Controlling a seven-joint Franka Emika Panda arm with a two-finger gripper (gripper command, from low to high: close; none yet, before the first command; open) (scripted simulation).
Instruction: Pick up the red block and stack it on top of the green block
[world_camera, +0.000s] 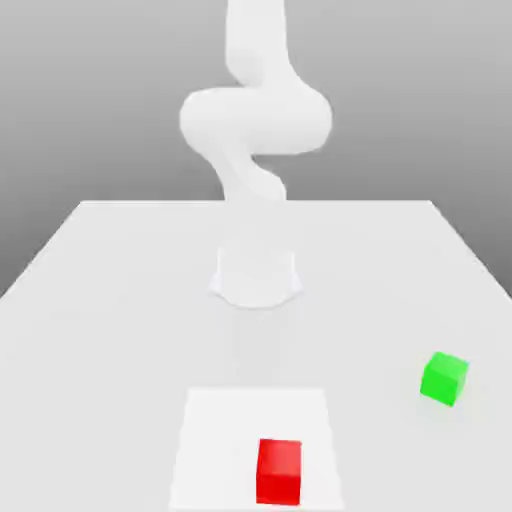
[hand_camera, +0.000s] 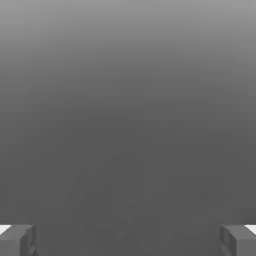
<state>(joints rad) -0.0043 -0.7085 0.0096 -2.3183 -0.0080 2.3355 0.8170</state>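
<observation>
- Looking at the exterior view first: the small matte bright red cube (world_camera: 279, 471) sits on the white table (world_camera: 110, 290) at about 6 o'clock from the table's middle, close to the near edge, on a slightly lighter square patch (world_camera: 215, 440).
- The small matte bright green cube (world_camera: 444, 378) rests at roughly 4 o'clock from the table's middle, well apart from the red cube and toward the exterior view's right.
- The white robot arm (world_camera: 255, 120) rises from its round base (world_camera: 256, 278) at about 12 o'clock from the red cube.
- In the hand view, the gripper (hand_camera: 128, 240) has its two grey fingertips (hand_camera: 17, 240) spread wide to opposite edges, with nothing between them; it holds nothing, and plain grey lies ahead.
- Risk, as I judge it: neither cube is before the hand camera, so a descent could miss the red cube or nudge it off the near edge.
- No brand, label or writing is readable anywhere.
</observation>
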